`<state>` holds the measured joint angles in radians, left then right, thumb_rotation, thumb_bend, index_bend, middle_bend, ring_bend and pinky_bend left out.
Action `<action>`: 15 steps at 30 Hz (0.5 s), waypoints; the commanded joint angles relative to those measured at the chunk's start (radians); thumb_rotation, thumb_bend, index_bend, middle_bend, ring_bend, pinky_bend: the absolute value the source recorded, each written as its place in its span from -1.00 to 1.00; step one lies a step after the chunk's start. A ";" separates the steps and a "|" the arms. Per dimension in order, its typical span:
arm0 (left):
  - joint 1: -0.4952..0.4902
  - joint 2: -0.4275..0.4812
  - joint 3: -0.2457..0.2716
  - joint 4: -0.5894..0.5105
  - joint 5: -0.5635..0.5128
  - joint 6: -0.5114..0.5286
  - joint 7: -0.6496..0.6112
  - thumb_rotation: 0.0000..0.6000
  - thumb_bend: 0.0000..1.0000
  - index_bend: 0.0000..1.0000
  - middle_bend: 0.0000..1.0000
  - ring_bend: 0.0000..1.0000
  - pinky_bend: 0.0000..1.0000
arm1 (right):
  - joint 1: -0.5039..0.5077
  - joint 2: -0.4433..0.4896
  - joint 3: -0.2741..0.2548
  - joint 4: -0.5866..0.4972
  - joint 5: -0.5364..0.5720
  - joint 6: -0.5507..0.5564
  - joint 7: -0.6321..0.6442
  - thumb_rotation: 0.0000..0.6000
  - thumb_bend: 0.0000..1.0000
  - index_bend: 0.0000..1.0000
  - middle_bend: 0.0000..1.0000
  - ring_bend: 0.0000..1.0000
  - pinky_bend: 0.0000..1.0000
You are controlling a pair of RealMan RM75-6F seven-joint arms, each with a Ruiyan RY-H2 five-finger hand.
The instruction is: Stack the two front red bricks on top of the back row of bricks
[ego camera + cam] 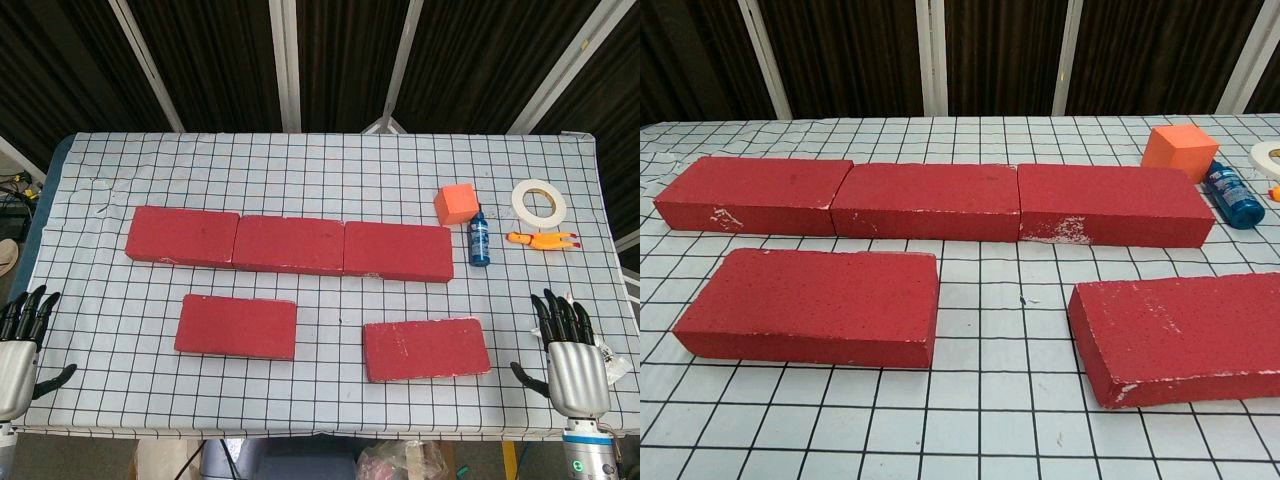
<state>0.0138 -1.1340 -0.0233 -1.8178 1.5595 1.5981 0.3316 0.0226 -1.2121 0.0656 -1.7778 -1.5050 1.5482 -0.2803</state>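
Nothing started: my left hand [18,345] and right hand [572,350] rest at near table corners, fingers spread, empty. Both front bricks [237,326] [426,349] lie near of back row [288,243]. Next: reach, grip one.

Head overhead, chest low; shared bricks [288,244]

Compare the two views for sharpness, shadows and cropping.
Head view: evenly lit and sharp, with only faint shadows at the bricks, and the whole table in frame, edges slanting inward toward the back. Chest view: also sharp, soft shadows under the front bricks, but the right front brick and the tape roll are cropped at the edge.
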 commanded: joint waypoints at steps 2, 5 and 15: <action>-0.001 -0.002 0.000 -0.001 -0.001 -0.001 0.006 1.00 -1.00 -0.91 -1.00 -1.00 -0.79 | 0.002 0.000 -0.003 0.000 0.007 -0.010 -0.008 1.00 -0.63 -0.96 -1.00 -1.00 -1.00; 0.001 -0.002 0.005 -0.003 0.009 0.002 0.010 1.00 -1.00 -0.91 -1.00 -1.00 -0.79 | 0.004 0.001 -0.008 -0.003 0.005 -0.017 -0.013 1.00 -0.63 -0.96 -1.00 -1.00 -1.00; -0.004 0.000 0.005 -0.005 0.004 -0.008 -0.002 1.00 -1.00 -0.91 -1.00 -1.00 -0.79 | 0.022 0.072 -0.064 -0.047 -0.002 -0.117 0.012 1.00 -0.63 -0.98 -1.00 -1.00 -1.00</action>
<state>0.0106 -1.1370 -0.0167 -1.8215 1.5684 1.5915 0.3326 0.0372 -1.1592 0.0179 -1.8104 -1.5059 1.4567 -0.2756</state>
